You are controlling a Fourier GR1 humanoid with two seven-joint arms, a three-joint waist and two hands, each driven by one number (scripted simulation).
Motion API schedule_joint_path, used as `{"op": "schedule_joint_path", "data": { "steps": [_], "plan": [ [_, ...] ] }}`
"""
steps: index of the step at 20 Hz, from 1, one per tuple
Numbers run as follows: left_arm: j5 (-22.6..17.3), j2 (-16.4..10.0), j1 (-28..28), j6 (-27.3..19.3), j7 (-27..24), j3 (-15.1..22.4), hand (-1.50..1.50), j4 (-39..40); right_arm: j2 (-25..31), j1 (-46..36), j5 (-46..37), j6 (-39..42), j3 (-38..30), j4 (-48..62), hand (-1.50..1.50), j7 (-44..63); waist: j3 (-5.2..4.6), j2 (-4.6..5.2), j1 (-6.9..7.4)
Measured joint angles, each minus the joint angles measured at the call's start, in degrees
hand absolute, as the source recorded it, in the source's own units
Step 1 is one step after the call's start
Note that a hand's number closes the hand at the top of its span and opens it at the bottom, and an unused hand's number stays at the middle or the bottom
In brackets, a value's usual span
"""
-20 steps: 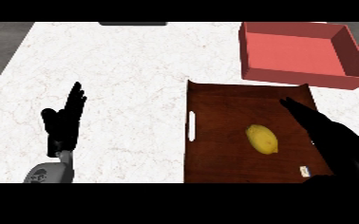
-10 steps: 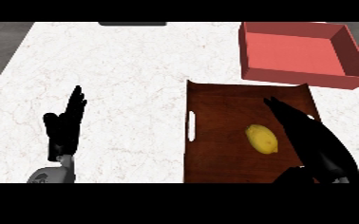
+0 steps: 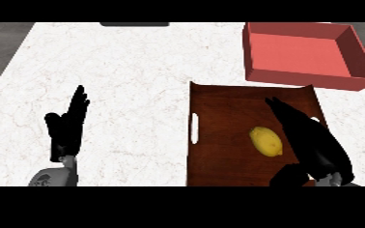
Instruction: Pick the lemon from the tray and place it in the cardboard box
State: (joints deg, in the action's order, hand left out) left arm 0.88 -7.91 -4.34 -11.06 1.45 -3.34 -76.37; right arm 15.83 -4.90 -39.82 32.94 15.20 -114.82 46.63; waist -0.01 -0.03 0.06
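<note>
Plainly the right hand is the one placed for this pick. It hangs over the right side of the wooden tray, spread wide and holding nothing, with its fingers straight and aimed toward 11 o'clock and its thumb set apart at the wrist end. The lemon lies on the tray at about 9 o'clock from the palm, just beside it and not touching it. Its long axis runs from 11 to 5 o'clock, almost parallel to the fingers, with one tip pointing up-left. A closing grasp would probably meet it across its narrow waist. The red open box sits beyond the tray at about 1 o'clock from the lemon. The left hand rests open on the marble counter at 9 o'clock, well apart from the lemon.
</note>
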Motion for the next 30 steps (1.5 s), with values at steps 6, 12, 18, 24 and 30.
{"op": "schedule_joint_path", "data": {
  "steps": [6,12,18,24,30],
  "plan": [
    [-0.24,-0.41,-1.46,0.94,-0.38,-1.4,0.0,1.75,-2.6,-0.41,-3.95,-0.21,1.22,2.89,-1.5,0.33,0.01,0.02,-0.03],
    [0.91,0.36,-0.58,0.32,0.44,-0.99,0.0,0.28,-1.85,-0.1,-5.79,0.58,-0.82,6.13,-1.5,-2.93,0.01,0.02,0.0],
    [1.29,0.46,-0.74,0.61,1.24,-1.24,0.0,-0.47,-2.03,-0.74,-8.36,0.04,-2.14,10.27,-1.5,-6.62,0.01,0.02,0.0],
    [1.17,0.46,-1.91,1.1,1.46,-1.94,0.0,0.28,-3.64,-1.05,-11.96,-2.48,-1.66,15.4,-1.5,-9.42,0.0,0.02,-0.01],
    [1.51,0.89,-1.62,1.28,0.26,-2.26,0.0,1.23,-4.83,-1.04,-13.93,-4.63,-2.42,19.12,-1.5,-12.58,0.0,0.02,-0.02]
  ]
}}
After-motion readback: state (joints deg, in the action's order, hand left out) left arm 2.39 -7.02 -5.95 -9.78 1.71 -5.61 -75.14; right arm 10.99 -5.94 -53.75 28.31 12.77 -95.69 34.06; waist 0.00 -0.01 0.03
